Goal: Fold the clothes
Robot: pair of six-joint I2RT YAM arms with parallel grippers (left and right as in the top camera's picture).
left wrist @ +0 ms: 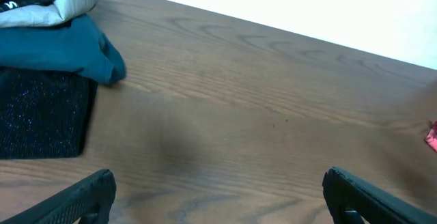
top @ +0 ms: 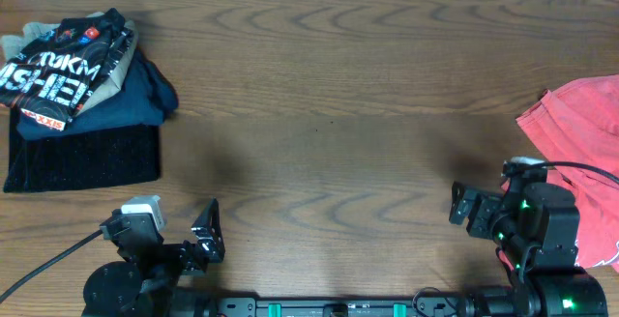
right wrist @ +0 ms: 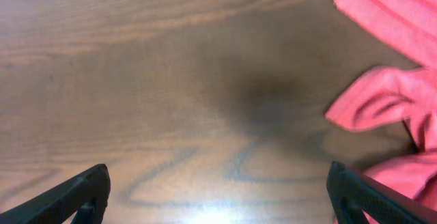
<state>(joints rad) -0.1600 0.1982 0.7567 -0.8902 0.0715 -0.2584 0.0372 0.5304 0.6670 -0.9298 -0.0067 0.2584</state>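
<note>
Overhead and wrist views, folding task. A stack of folded clothes lies at the upper left of the table (top: 338,85). The jersey (top: 60,66) is on top, a blue garment (left wrist: 61,53) is under it, and a black knit (left wrist: 41,115) is at the bottom, sticking out toward the lower edge of the frame. The red garment (top: 575,124) lies crumpled at the right edge and runs out of the frame. Its lower part is hidden by the right arm, and a black cable (top: 580,169) from that arm crosses it. The left gripper (left wrist: 218,200) sits at the lower left with its fingers wide apart and nothing between them, over bare wood well clear of the stack. The right gripper (right wrist: 218,197) sits at the lower right, likewise spread and empty, with the red garment just beside its right finger. Judged state: the stack looks finished and the red garment is still to be folded. Hazards:

- A pinch on a bunched ridge may catch several layers or only one, so the cloth would lift as a wad and not as an edge.
- The arm base may pin the cloth that runs under it, so a pull could stretch or snag it.
- The cable may catch in a fold.
- Spreading the garment across the centre could sweep cloth into the stack and shift the jersey.
- The off-frame part may hang over the table edge and drag the rest down.
</note>
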